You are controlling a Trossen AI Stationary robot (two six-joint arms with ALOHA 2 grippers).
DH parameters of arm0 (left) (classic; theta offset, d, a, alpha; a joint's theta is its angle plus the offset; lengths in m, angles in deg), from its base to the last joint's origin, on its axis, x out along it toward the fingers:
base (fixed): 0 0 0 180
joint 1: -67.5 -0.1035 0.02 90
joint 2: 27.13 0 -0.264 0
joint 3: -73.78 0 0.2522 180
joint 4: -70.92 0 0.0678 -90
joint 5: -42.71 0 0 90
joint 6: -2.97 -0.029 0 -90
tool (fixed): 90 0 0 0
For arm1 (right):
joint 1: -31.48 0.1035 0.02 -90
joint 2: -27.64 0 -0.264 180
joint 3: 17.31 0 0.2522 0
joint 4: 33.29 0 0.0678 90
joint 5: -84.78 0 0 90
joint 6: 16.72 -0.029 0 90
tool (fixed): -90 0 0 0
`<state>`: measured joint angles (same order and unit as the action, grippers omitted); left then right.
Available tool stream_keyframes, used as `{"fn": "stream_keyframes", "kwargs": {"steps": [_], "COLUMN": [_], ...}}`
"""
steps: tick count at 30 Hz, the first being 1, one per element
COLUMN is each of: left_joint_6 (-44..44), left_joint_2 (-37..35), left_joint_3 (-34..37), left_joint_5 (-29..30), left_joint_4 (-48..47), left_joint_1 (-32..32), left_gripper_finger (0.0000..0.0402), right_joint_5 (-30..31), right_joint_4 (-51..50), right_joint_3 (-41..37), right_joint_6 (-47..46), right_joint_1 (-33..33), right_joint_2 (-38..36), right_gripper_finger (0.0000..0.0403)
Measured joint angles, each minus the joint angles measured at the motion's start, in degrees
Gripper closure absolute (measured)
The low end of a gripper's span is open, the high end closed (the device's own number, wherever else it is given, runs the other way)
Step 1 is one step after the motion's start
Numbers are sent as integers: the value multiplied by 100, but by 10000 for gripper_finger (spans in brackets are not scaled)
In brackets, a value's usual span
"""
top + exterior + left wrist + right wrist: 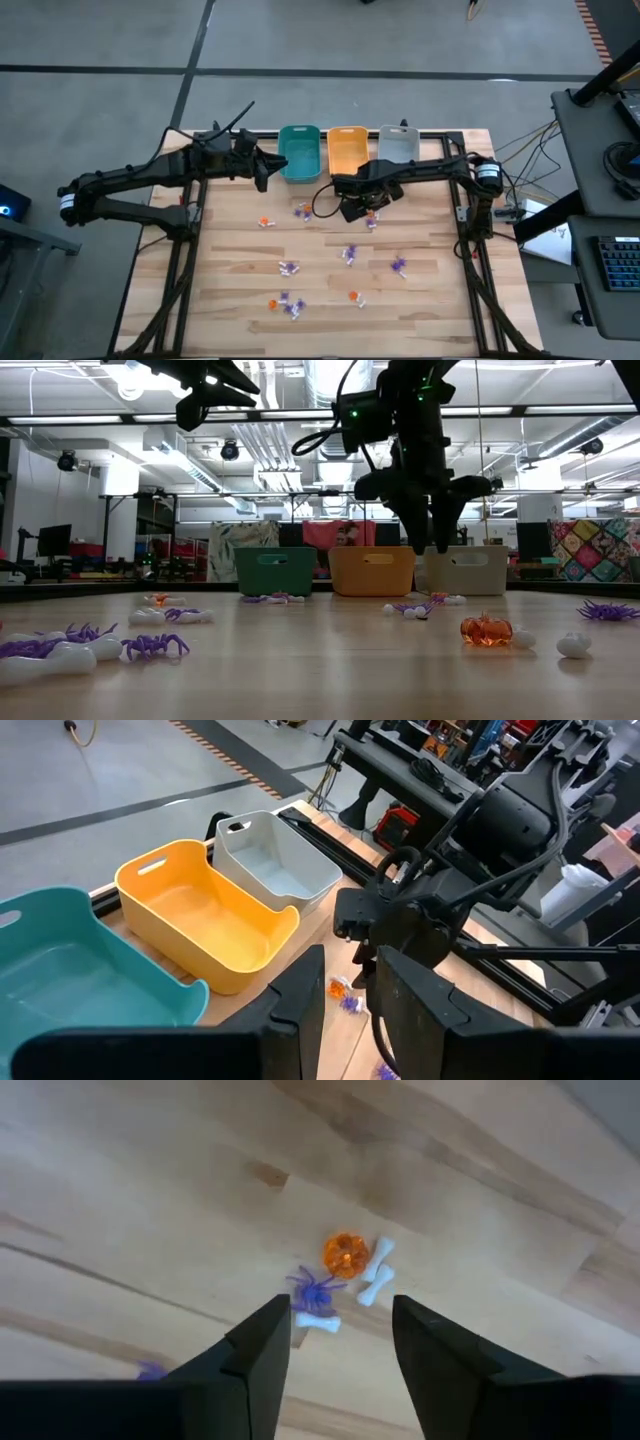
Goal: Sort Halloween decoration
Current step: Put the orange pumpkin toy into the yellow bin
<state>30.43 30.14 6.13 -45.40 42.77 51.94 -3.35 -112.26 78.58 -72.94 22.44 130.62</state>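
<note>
Overall, the Halloween decoration (350, 255) lies scattered across the wooden surface (430, 290) in small clusters of orange pumpkins, purple spiders and white bones, all outside the teal bin (299, 152), orange bin (347, 148) and grey bin (398, 144) lined up along the far edge. These trinkets look like light, hard moulded plastic, likely to skid on the smooth wood, so each probably wants a pinch across its body, one piece at a time. The right end effector (335, 1350) hangs with its fingers apart above a tight cluster where an orange pumpkin (345, 1253) touches white bones (373, 1272) beside a purple spider (315, 1292); such crowding risks catching two at once. The left end effector (262, 172) waits, fingers parted, near the teal bin. Beyond the surface is an open workshop with ceiling lights.
</note>
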Motion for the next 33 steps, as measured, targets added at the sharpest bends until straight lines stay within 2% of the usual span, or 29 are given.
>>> {"fn": "stream_keyframes", "kwargs": {"steps": [3, 14, 24, 33], "left_joint_6": [-73, -129, -129, -127], "left_joint_2": [0, 0, 1, 2], "left_joint_3": [0, 0, 0, 0], "left_joint_5": [2, 2, 2, 2], "left_joint_4": [2, -2, -20, -20], "left_joint_1": [0, 0, -2, -2], "left_gripper_finger": [324, 324, 324, 324], "right_joint_5": [155, 118, 111, 111], "right_joint_4": [58, 232, 344, 848], "right_joint_3": [-15, -90, -354, -634], "right_joint_6": [-256, -235, -280, -412], "right_joint_1": [43, 13, -13, -11], "right_joint_2": [23, 440, 483, 483], "right_gripper_finger": [236, 243, 250, 253]}}
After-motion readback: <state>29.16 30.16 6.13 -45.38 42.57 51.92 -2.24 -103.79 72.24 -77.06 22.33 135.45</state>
